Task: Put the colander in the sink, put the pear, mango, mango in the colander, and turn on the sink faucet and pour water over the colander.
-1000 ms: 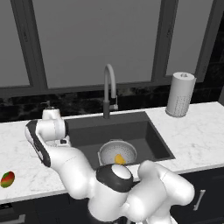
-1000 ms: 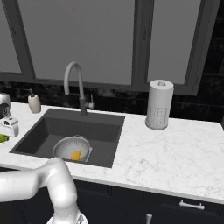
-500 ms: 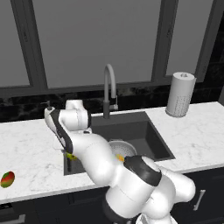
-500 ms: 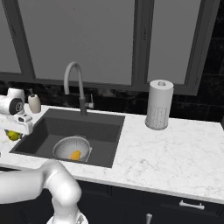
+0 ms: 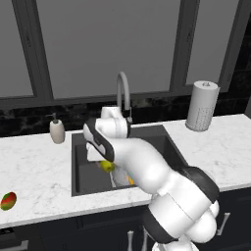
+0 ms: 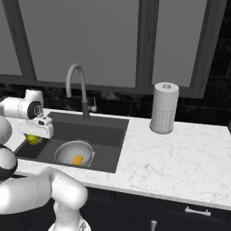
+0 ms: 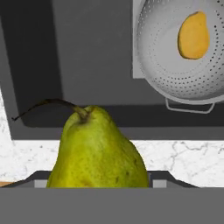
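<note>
In the sink (image 6: 106, 135), the colander (image 6: 74, 152) holds one mango (image 6: 78, 159); the gripper (image 6: 35, 137) clasps the pear (image 7: 98, 151); the red-green mango (image 5: 8, 200) waits.

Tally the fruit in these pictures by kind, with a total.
Pear: 1, the pear held in the tool over the sink.
Mangos: 2, the orange-yellow mango in the colander and the red-green mango on the counter.
Total: 3
</note>
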